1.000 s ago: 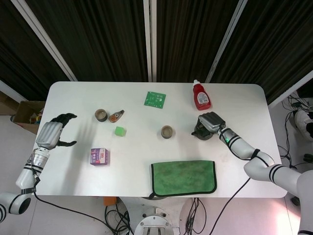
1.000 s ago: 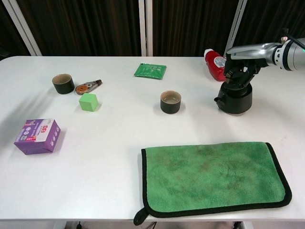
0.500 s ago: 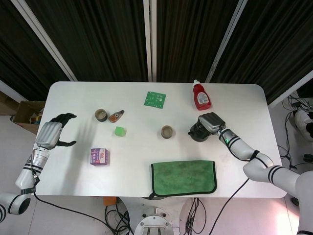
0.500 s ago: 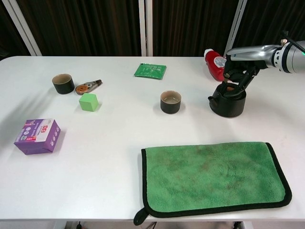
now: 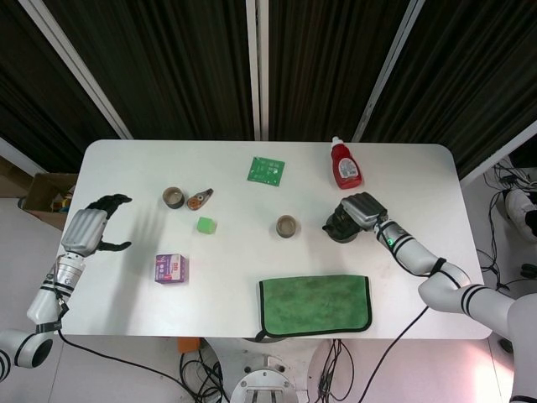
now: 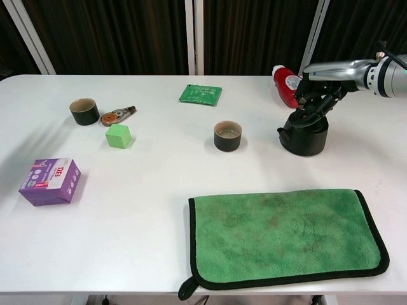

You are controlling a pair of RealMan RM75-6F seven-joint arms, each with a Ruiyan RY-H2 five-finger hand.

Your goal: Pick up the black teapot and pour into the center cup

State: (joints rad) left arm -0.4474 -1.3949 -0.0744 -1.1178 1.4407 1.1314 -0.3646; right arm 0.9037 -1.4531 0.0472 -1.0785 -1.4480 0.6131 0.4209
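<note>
The black teapot [image 5: 338, 227] [image 6: 304, 133] stands right of the center cup [image 5: 287, 225] [image 6: 227, 136], spout toward the cup, with a gap between them. My right hand [image 5: 362, 208] [image 6: 321, 88] reaches down from above and grips the teapot's top with its fingers closed around it. The teapot's base touches the table. The cup is dark and upright. My left hand [image 5: 94, 227] hovers at the table's left edge with its fingers apart, holding nothing; only the head view shows it.
A red bottle [image 5: 345, 164] [image 6: 287, 86] lies just behind the teapot. A green cloth [image 5: 315, 304] [image 6: 283, 235] covers the front. Further left are a green packet [image 6: 200, 94], a second cup [image 6: 84, 111], a green cube [image 6: 118, 135] and a purple box [image 6: 50, 181].
My right hand has carried the teapot a short way left toward the center cup, then held still. The left hand has stayed where it was.
</note>
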